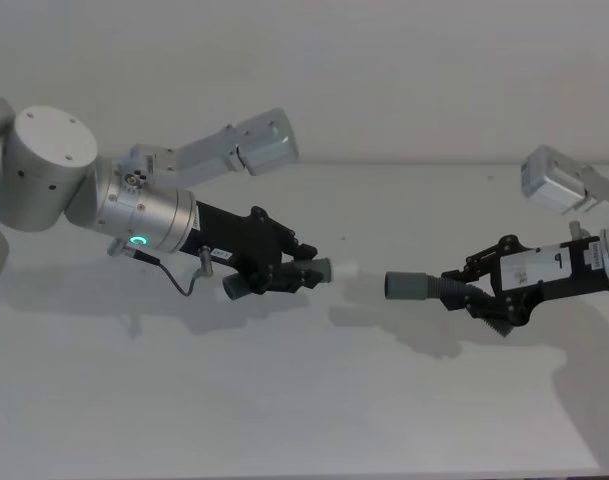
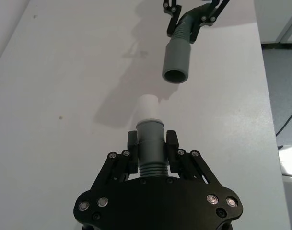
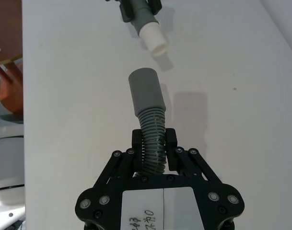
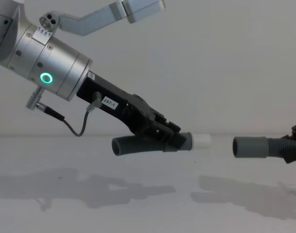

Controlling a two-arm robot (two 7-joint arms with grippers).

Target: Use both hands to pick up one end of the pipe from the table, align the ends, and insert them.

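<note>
My left gripper (image 1: 302, 272) is shut on a dark grey ribbed pipe piece (image 1: 246, 285) and holds it above the table (image 1: 284, 400). Its white tip (image 1: 346, 270) points right. My right gripper (image 1: 466, 290) is shut on the ribbed part of the other pipe piece (image 3: 153, 132). The open grey socket (image 1: 409, 285) of that piece faces the tip across a small gap. In the left wrist view the tip (image 2: 147, 106) sits just short of the socket mouth (image 2: 176, 75), slightly offset. From the chest, tip (image 4: 201, 141) and socket (image 4: 250, 147) are nearly level.
A plain wall rises behind the table's far edge (image 1: 404, 163). The front edge (image 1: 284, 474) runs along the bottom of the head view. Past the table's side edge in the right wrist view stands a brown object (image 3: 6, 52).
</note>
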